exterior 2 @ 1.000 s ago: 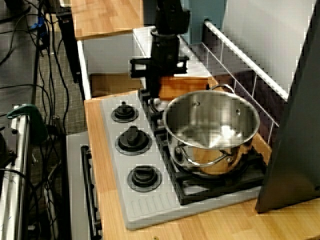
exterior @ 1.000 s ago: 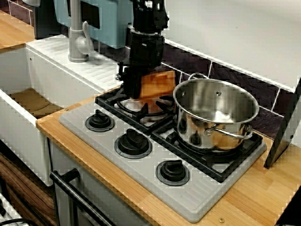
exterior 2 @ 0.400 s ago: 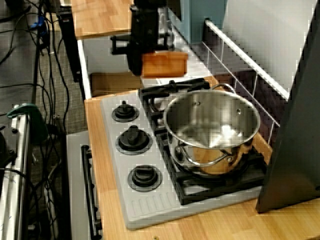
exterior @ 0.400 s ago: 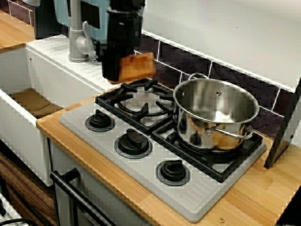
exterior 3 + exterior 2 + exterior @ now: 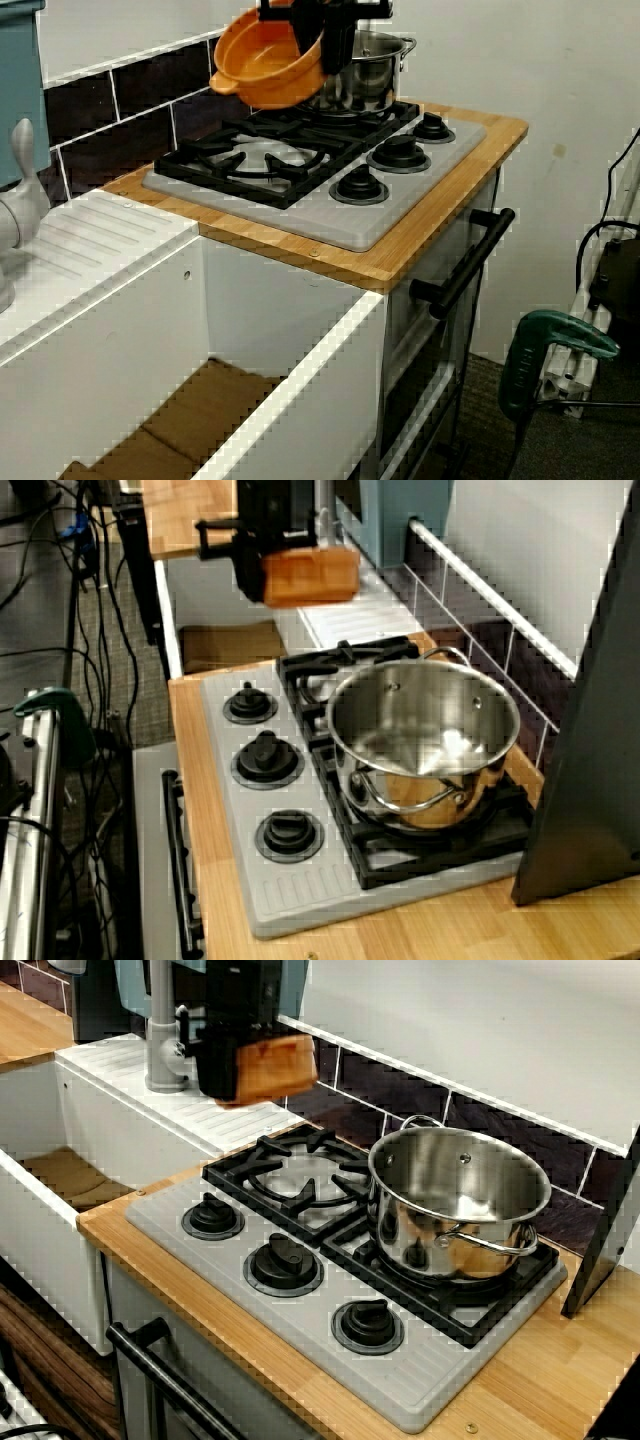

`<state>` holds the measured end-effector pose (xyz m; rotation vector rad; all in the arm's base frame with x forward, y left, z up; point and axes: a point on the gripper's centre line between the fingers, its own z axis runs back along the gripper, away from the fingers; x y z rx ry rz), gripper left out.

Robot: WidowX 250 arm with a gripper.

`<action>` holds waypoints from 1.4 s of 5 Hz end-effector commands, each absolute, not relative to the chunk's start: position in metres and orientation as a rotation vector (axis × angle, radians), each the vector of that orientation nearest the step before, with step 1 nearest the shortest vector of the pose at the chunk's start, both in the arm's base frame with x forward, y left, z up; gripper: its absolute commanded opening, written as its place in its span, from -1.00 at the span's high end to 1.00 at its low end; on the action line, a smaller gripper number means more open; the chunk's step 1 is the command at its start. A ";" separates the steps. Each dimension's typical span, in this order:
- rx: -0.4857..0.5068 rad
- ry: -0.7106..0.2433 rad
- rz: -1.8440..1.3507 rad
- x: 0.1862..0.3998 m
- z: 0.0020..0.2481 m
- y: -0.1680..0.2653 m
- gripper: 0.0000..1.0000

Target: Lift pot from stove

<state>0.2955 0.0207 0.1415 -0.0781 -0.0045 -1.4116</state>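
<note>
Pot [image 5: 268, 62], orange plastic and probably light and stiff, hangs tilted above the stove [image 5: 340, 1290] near the drainboard [image 5: 150, 1100], its thick rim pinched by the end effector [image 5: 318, 38], a sensible hold.

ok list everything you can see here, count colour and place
pot: one, orange, tilted in the air above the stove, held by the gripper
steel pot: one, shiny silver, on a back burner grate
stove: one, grey with black grates, set in the wooden counter
knobs: three, black, along the stove's front edge
faucet: one, grey, behind the white sink
sink: one, white, beside the counter
clamp: one, green, near the floor by the oven
gripper: one, black, shut on the pot's rim
</note>
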 end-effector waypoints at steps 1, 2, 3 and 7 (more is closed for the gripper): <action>0.159 -0.080 -1.435 0.280 0.177 0.012 1.00; 0.206 -0.101 -1.439 0.276 0.186 0.011 1.00; 0.244 -0.109 -1.447 0.273 0.191 0.010 1.00; 0.404 -0.151 -1.419 0.283 0.219 0.008 1.00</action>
